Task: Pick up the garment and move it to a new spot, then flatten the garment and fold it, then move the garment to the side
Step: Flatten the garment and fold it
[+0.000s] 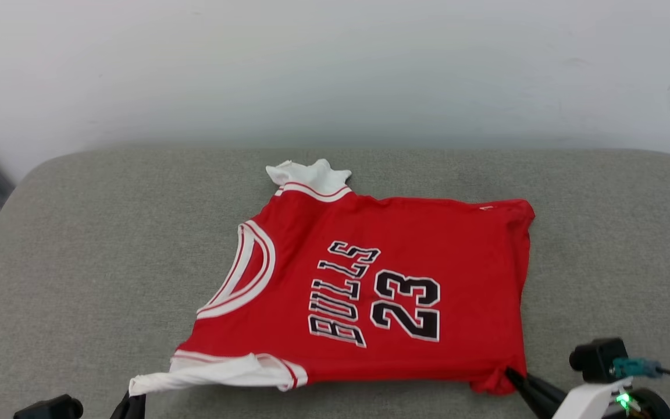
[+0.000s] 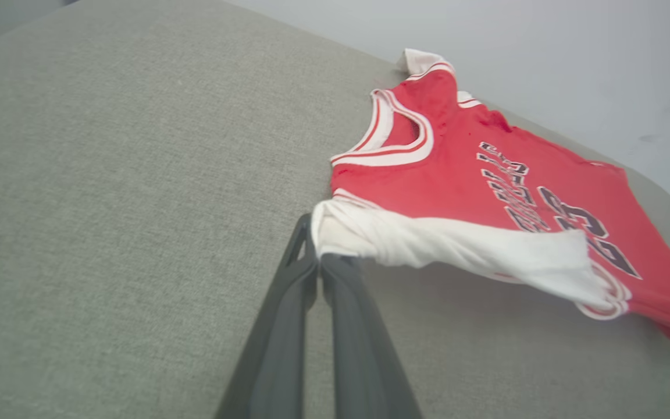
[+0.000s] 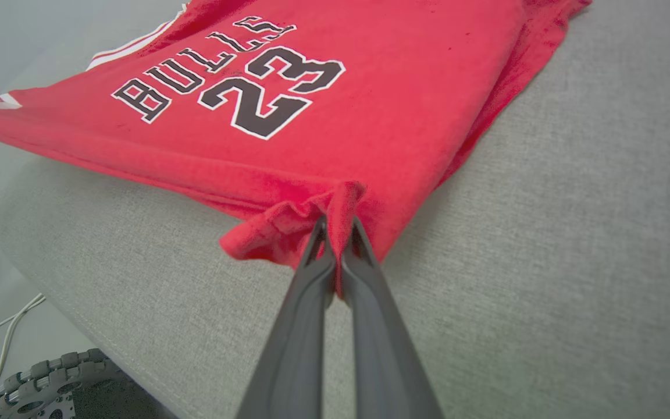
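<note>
The garment (image 1: 381,291), a red jersey with white sleeves, striped trim and black "BULLS 23" lettering, lies spread on the grey cushioned surface (image 1: 79,262), collar to the left. My left gripper (image 1: 134,398) is shut on the tip of its near white sleeve (image 2: 457,247), which is pulled out and lifted a little. In the left wrist view the left gripper (image 2: 317,244) pinches that sleeve's end. My right gripper (image 1: 509,375) is shut on the red hem corner (image 3: 288,227), bunched between the fingers (image 3: 326,267). The far white sleeve (image 1: 309,174) is crumpled at the top.
A pale wall (image 1: 335,70) rises behind the cushion. The cushion's near edge drops off just below the grippers; beyond it the right wrist view shows floor, white cables (image 3: 3,331) and a toothed wheel (image 3: 44,390). Bare cushion lies left and right of the jersey.
</note>
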{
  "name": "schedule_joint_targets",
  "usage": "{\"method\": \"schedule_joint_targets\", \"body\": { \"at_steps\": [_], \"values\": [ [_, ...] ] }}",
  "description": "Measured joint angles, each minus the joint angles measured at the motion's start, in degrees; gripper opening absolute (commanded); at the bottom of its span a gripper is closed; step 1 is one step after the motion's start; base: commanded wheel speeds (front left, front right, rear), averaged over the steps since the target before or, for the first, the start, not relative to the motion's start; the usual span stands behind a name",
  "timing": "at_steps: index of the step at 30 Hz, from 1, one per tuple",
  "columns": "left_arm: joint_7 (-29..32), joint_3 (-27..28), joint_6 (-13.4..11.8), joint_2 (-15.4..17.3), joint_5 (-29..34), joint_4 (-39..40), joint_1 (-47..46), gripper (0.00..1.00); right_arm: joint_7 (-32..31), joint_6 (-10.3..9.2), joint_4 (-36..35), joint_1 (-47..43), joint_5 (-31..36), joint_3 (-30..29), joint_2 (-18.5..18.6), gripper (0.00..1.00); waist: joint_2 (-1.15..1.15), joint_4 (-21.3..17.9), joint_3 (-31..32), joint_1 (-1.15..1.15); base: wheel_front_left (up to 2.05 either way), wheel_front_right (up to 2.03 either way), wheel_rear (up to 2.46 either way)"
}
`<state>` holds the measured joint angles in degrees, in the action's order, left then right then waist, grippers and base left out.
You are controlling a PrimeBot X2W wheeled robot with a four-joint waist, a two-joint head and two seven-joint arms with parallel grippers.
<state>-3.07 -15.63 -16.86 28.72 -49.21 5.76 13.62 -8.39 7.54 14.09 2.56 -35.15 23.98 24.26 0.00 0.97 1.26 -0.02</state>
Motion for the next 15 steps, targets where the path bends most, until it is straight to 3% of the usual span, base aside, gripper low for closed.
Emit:
{"method": "schedule_joint_targets", "body": {
  "at_steps": [4, 8, 15],
  "values": [
    [2.4, 0.5, -2.5, 1.4, -0.3, 6.2, 2.3, 0.00, -4.1, 0.00, -5.3, -5.5, 2.2, -5.1, -1.9, 0.00, 0.00, 0.5, 0.1, 0.00, 0.00, 0.00, 0.00],
    [2.9, 0.3, -2.8, 1.8, 0.6, 8.7, 0.7, 0.00, -7.5, 0.00, -9.1, -7.3, 4.3, -8.9, -4.0, 0.00, 0.00, 0.6, -0.6, 0.01, 0.00, 0.00, 0.00],
    [3.2, -1.9, 1.6, 0.5, 1.1, 3.9, -10.8, 0.00, -11.9, -0.01, -8.9, -2.7, 6.0, -11.2, -5.7, 0.00, 0.00, 0.3, -4.0, 0.02, 0.00, 0.00, 0.00]
  ]
}}
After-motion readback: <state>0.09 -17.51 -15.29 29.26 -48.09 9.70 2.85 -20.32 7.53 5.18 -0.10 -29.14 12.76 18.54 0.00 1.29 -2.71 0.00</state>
